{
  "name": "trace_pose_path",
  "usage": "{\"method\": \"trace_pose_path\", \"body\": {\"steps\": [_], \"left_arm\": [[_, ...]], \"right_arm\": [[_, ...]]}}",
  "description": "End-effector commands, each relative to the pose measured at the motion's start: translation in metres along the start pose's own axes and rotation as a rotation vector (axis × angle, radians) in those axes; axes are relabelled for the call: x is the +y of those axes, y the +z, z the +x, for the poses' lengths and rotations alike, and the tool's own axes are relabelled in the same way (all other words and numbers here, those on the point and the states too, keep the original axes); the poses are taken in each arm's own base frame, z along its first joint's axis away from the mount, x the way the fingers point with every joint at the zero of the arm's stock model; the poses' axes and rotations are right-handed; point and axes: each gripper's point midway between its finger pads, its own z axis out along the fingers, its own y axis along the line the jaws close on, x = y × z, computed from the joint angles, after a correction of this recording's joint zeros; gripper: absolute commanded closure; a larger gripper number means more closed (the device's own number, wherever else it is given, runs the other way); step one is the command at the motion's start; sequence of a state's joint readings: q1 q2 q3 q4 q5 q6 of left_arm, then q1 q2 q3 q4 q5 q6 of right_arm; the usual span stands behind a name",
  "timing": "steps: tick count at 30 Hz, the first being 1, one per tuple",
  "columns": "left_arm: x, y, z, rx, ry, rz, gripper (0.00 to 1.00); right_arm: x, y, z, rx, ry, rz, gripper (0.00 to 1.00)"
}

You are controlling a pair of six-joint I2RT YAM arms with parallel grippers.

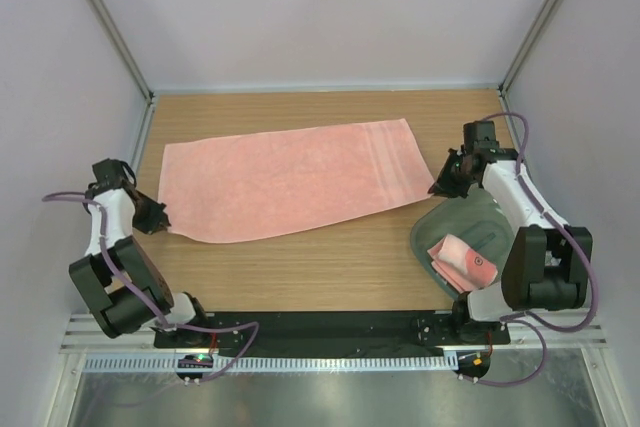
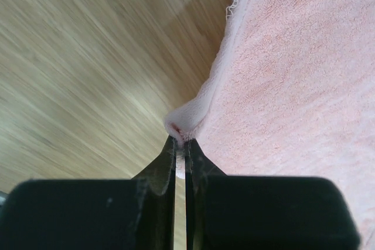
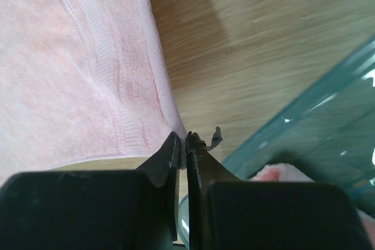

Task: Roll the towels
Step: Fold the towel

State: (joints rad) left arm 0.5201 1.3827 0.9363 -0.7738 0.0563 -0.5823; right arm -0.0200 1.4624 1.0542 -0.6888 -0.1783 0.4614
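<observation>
One salmon-pink towel [image 1: 290, 179] lies spread flat across the middle of the wooden table. My left gripper [image 1: 160, 217] is shut on its near-left corner, and in the left wrist view the towel [image 2: 293, 80] bunches into the closed fingertips of the left gripper [image 2: 181, 140]. My right gripper [image 1: 440, 185] is shut on the towel's near-right corner; in the right wrist view the towel [image 3: 82, 68] edge is pinched in the right gripper [image 3: 186, 140]. A second towel [image 1: 462, 262] lies folded inside the tub.
A translucent grey-green plastic tub [image 1: 475, 222] sits on the table's right side under the right arm, its rim [image 3: 304, 109] close to the right fingers. White enclosure walls stand on three sides. Bare wood shows in front of the towel.
</observation>
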Motion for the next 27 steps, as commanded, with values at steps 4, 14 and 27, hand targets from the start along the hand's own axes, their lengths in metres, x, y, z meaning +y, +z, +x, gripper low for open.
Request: {"method": "trace_pose_path", "body": {"steps": [4,14,27], "left_arm": [[-0.026,-0.026,0.034,0.068,0.087,0.130,1.00],[-0.034,-0.055,0.042,0.052,0.163,0.173,1.00],[-0.080,-0.081,-0.018,-0.036,0.108,0.219,1.00]], "right_arm": [[-0.014,-0.046,-0.007,-0.148,0.047,0.059,0.99],[0.002,-0.061,0.000,-0.122,0.040,-0.020,0.99],[0.049,-0.056,-0.087,-0.175,0.058,-0.092,0.99]]}}
